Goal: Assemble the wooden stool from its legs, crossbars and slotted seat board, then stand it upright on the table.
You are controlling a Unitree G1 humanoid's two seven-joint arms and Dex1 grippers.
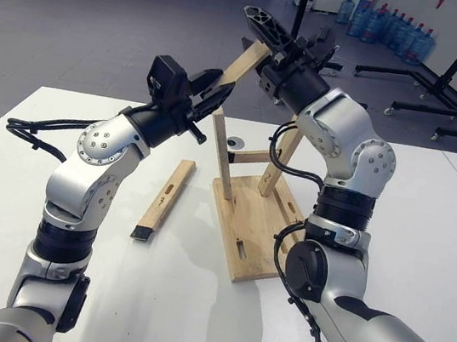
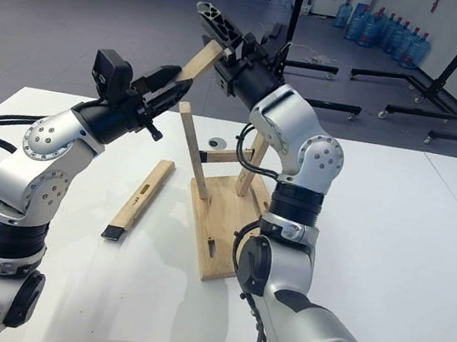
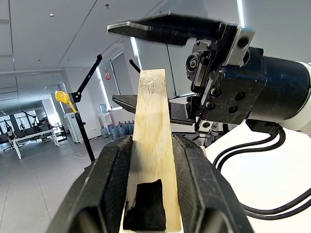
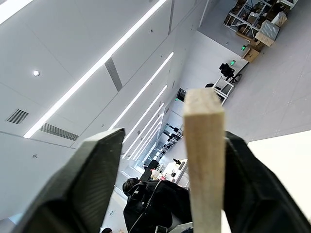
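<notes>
In the right wrist view, your right gripper (image 4: 174,145) is spread wide. The top end of the wooden leg (image 4: 204,160) stands up between its two fingers. That end lies close against one finger (image 4: 248,184), and I cannot tell whether they touch. A broad gap separates it from the other finger. The gripper has no grip on the leg.

In the left wrist view, your left gripper (image 3: 151,141) is closed on this same leg, with both fingers pressed flat against its sides. A dark patch on the leg sits deep between the fingers, near the palm. The leg runs straight out past the fingertips, and its far end reaches in between the open fingers of the right gripper.

In the head views, both grippers are raised above the table (image 1: 428,218). The leg slants upward from your left gripper to your right one. Below the grippers the seat board (image 1: 257,236) lies flat on the table, with one open slot showing near its front edge. Two standing legs (image 1: 223,149) rise from it, leaning, and a crossbar (image 1: 252,156) joins them. Below your left gripper, a loose leg (image 1: 166,196) lies flat on the table, just beside the seat board and apart from it.
</notes>
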